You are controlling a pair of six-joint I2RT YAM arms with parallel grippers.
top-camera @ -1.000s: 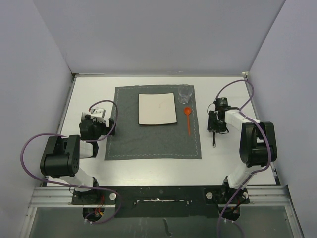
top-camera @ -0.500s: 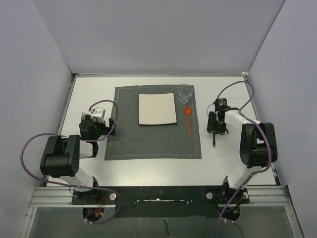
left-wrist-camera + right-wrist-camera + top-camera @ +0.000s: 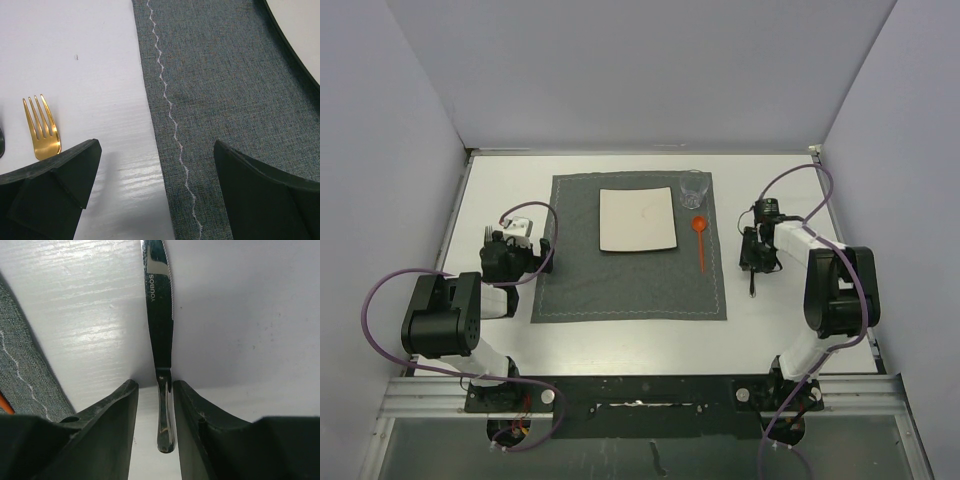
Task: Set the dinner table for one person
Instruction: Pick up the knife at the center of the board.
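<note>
The white dinner table [image 3: 620, 345] carries a dark grey placemat [image 3: 620, 285] with a white square plate [image 3: 637, 220], a clear glass [image 3: 694, 188] and an orange spoon [image 3: 701, 245]. A silver knife [image 3: 752, 284] lies flat on the table right of the placemat. My right gripper [image 3: 155, 386] straddles the knife [image 3: 160, 300] at its handle; the jaws are narrowly apart, with a gap on the left side. My left gripper [image 3: 156, 150] is wide open over the placemat's left edge [image 3: 165, 100]. A gold fork [image 3: 42, 131] lies on the table by its left finger.
Grey walls close in the table on the left, back and right. The plate's corner [image 3: 305, 30] shows at the top right of the left wrist view. Both arm bases stand at the near edge, with purple cables [image 3: 380, 300] looping beside them.
The right gripper has shifted very slightly toward the near edge over the knife. The knife, the fork and the left arm have not moved.
</note>
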